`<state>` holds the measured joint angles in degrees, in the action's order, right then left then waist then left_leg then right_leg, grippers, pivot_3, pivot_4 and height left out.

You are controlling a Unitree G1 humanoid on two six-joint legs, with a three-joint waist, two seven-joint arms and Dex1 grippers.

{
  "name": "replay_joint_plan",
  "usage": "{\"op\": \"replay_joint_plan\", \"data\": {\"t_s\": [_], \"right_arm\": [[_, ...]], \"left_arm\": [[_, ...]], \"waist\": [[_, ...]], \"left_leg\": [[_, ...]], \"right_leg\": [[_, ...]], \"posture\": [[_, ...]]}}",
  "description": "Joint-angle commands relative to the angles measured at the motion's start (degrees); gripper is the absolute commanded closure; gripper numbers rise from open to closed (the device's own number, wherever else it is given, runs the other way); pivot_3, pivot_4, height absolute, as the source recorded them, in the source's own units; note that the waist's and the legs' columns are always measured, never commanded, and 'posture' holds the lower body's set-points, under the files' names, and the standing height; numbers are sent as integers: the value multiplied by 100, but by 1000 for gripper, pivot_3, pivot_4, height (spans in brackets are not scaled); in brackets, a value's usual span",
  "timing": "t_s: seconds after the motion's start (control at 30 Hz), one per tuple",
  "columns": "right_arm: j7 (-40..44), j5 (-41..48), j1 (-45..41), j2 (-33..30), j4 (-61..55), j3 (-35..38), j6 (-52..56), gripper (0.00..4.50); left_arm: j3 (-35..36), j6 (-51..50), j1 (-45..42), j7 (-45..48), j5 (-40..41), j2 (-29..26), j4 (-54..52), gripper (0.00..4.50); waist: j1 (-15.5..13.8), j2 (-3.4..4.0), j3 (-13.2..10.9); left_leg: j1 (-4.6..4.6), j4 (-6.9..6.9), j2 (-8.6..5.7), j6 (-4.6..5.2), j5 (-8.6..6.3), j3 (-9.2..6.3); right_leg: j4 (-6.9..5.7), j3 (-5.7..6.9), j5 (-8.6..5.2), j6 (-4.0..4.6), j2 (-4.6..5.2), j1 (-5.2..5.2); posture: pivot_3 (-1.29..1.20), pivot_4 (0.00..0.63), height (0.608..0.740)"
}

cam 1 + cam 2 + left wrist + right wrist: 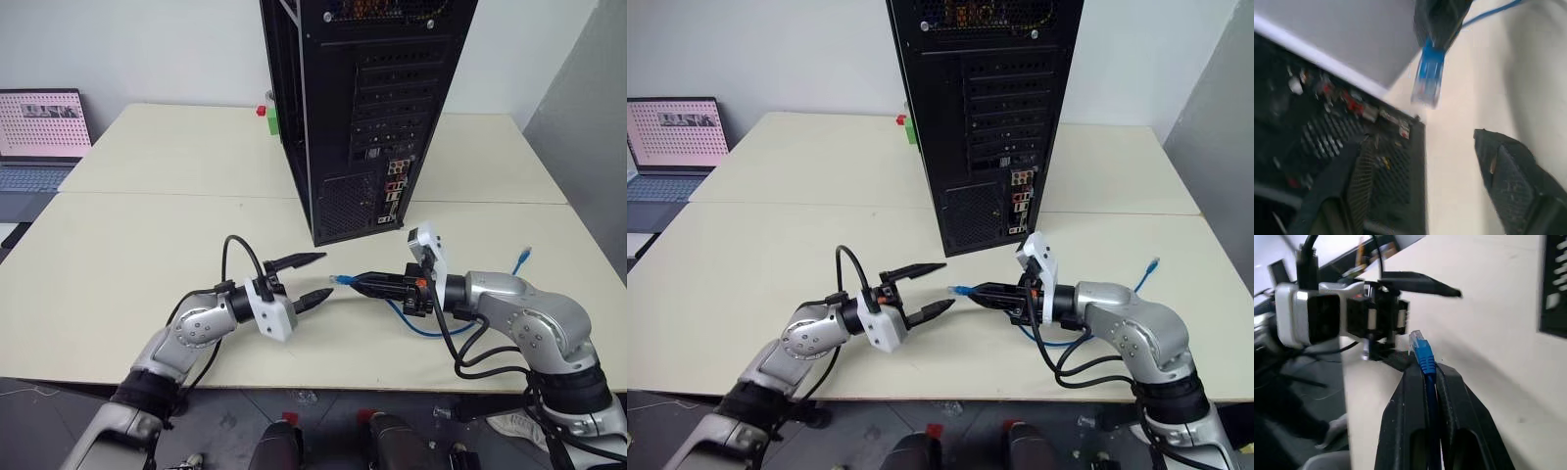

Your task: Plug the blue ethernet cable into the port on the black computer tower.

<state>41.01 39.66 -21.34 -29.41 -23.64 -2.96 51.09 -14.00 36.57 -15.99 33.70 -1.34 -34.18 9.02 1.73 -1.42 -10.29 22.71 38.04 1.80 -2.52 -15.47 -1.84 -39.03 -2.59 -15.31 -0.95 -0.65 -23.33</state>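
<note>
Right gripper [364, 282] pinches blue ethernet cable [345, 280] behind plug, above desk [118, 255] front edge. Left gripper [315, 279] fingers spread, empty. Handover looks complete; next, aim plug at port [394, 194] on black computer tower [362, 108].

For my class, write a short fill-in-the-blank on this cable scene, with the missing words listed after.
1. The blue ethernet cable is pinched in the ____ gripper.
2. The left gripper has its jaws ____.
3. The black computer tower stands on the ____ table.
4. A laptop sits far to the robot's ____.

Missing words: right; open; cream; left
</note>
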Motion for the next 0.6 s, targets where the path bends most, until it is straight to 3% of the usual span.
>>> {"op": "replay_joint_plan", "data": {"t_s": [0.03, 0.13, 0.27, 0.4, 0.6], "right_arm": [[-790, -376, 141, 188, -442, 443, -455, 4500], [-1817, -1114, 151, 689, -593, 289, -899, 4500], [-2941, -2045, 79, 1379, -447, 6, -1386, 4500], [-3712, -2767, -94, 1928, -97, -152, -1787, 4500], [-4218, -3211, -256, 2349, 259, -110, -1917, 4500]], "left_arm": [[279, -1599, 172, 120, 987, 73, -1194, 636], [463, -3228, 123, -277, 1505, 314, -1944, 636], [558, -4461, -86, -633, 1606, 595, -2426, 636], [597, -5345, -343, -1093, 1480, 942, -2712, 636], [446, -5927, -626, -1307, 1389, 1364, -2950, 636]], "waist": [[3, 0, 0], [1, 0, 0], [13, 0, 0], [8, 0, 0], [-3, 0, 0]], "left_leg": [[1, 1, 0, 0, 0, -3], [1, 4, -8, -1, 0, -7], [-2, 2, -14, -1, 0, -6], [0, 2, -17, -3, 2, -6], [2, 2, -17, -4, 2, -5]], "right_leg": [[0, 2, 0, 0, 0, 0], [-3, 4, -1, -1, -1, 0], [-2, 2, -6, -10, -14, 0], [-2, 1, -1, -1, -18, -2], [0, -1, 0, 0, -14, -2]], "posture": [[0, 150, 740], [0, 150, 740], [0, 150, 740], [0, 150, 740], [0, 150, 740]]}}
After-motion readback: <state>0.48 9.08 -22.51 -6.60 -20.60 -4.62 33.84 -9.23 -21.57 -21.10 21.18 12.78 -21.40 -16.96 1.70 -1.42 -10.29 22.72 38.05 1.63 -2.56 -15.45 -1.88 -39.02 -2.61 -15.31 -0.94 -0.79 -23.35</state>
